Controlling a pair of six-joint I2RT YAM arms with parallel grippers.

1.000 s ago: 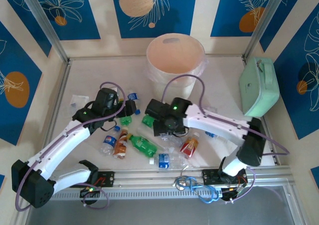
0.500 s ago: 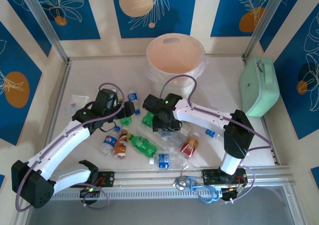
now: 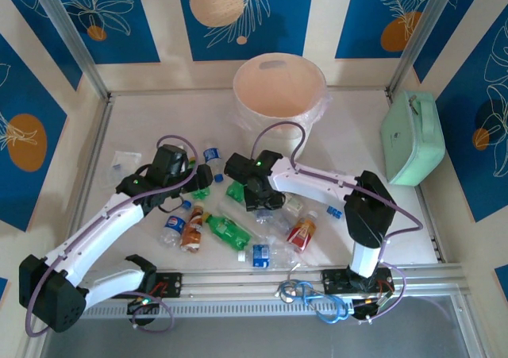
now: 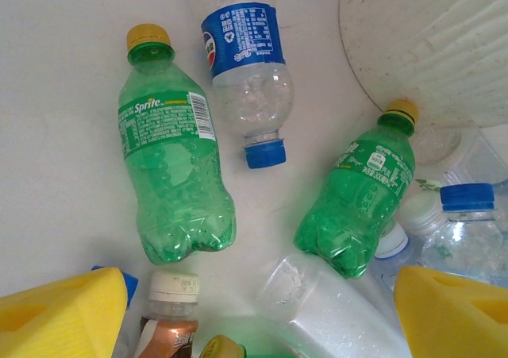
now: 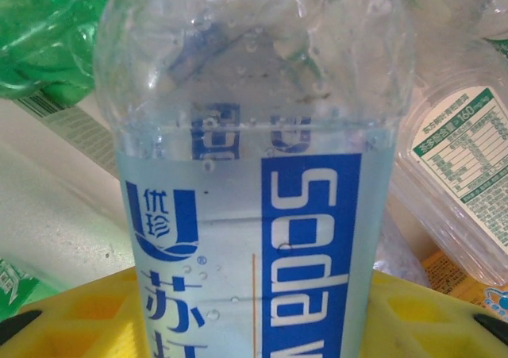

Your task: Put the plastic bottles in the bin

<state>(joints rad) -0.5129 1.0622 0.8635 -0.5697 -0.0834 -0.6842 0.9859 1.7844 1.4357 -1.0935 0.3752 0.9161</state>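
Several plastic bottles lie scattered on the table in front of the bin [image 3: 240, 84]. My right gripper [image 5: 254, 318] is shut on a clear bottle with a blue "Soda" label [image 5: 254, 175], its yellow fingers [image 5: 71, 318] pressed against both sides. From above, the right gripper [image 3: 266, 205] sits low in the pile beside a green bottle [image 3: 236, 190]. My left gripper [image 4: 262, 314] is open and hovers over a clear bottle [image 4: 341, 310] and a brown bottle [image 4: 171, 318]. A Sprite bottle [image 4: 171, 175], a blue-labelled clear bottle [image 4: 246, 72] and another green bottle [image 4: 361, 199] lie just beyond it.
A mint-green case [image 3: 411, 136] leans at the right wall. A small clear bag [image 3: 123, 161] lies at the left. More bottles [image 3: 227, 231] and a red-labelled one [image 3: 302, 232] lie near the front rail. The bin's wall [image 4: 429, 40] stands close behind the left gripper.
The right arm has swung left and lowered into the pile, and its jaws have narrowed onto the soda bottle. The left arm has hardly moved.
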